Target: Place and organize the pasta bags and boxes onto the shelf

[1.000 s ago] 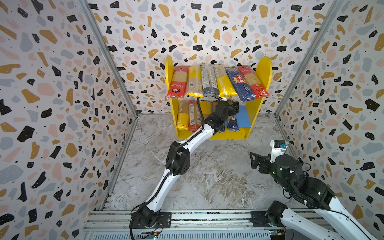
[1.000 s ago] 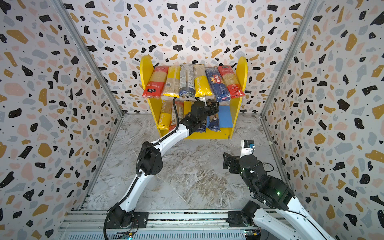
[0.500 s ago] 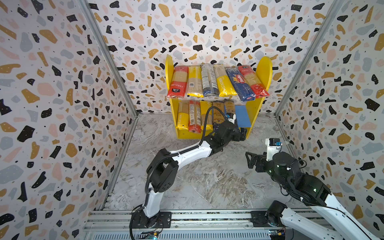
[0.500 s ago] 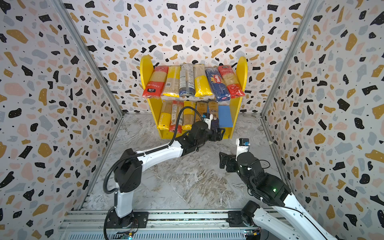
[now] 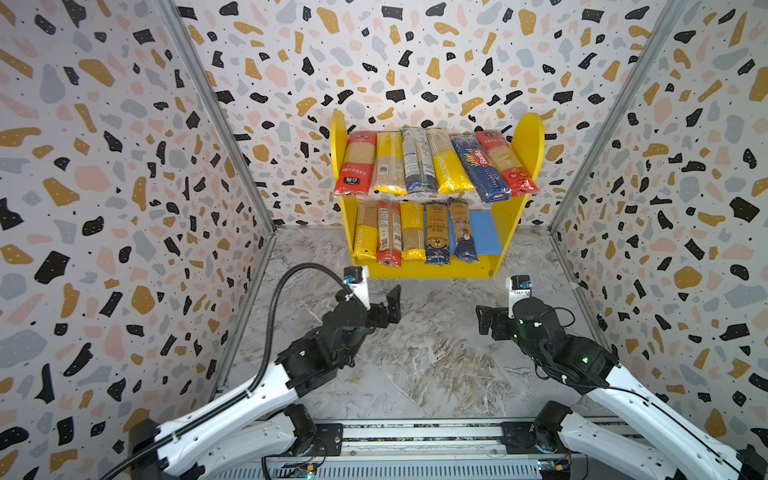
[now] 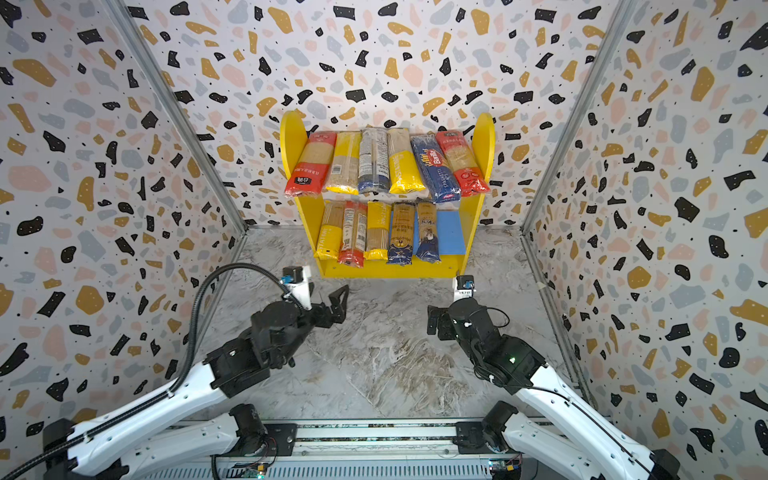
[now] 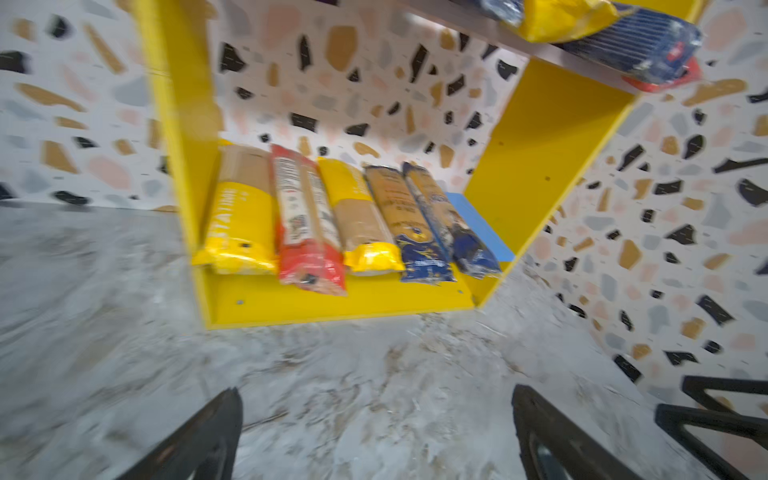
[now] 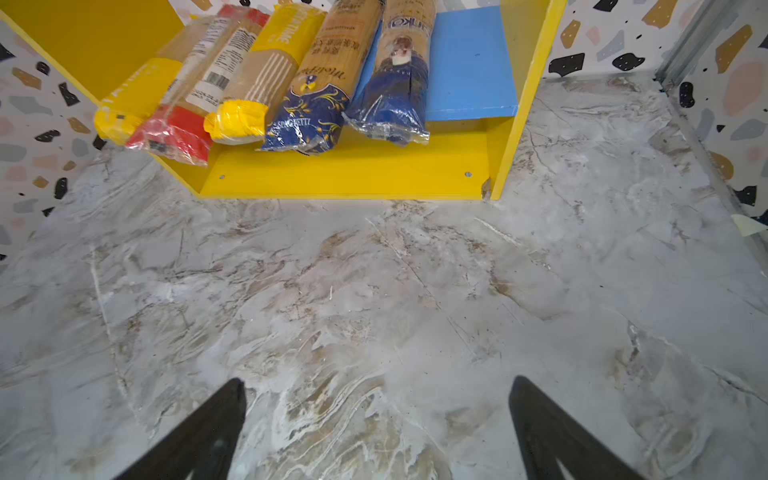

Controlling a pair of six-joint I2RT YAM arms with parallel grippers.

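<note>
The marbled counter (image 5: 415,365) carried only the shelf (image 5: 528,137), which stood at its far end against the back wall. On the upper board (image 7: 465,33) six packets lay side by side, ends toward the front: a red packet (image 5: 353,164), a yellow packet (image 5: 390,164), a grey-blue packet (image 5: 417,162), a yellow PASTATIME packet (image 5: 446,166), a dark blue Barilla packet (image 5: 476,166) and a second red packet (image 5: 505,164), the last two angled. On the blue lower board (image 5: 486,232) lay five: a lower yellow packet (image 5: 365,232), a lower red packet (image 5: 389,235), a short yellow packet (image 5: 412,230) and two blue-gold packets (image 5: 437,235), their front ends overhanging the board; its right part was bare.
</note>
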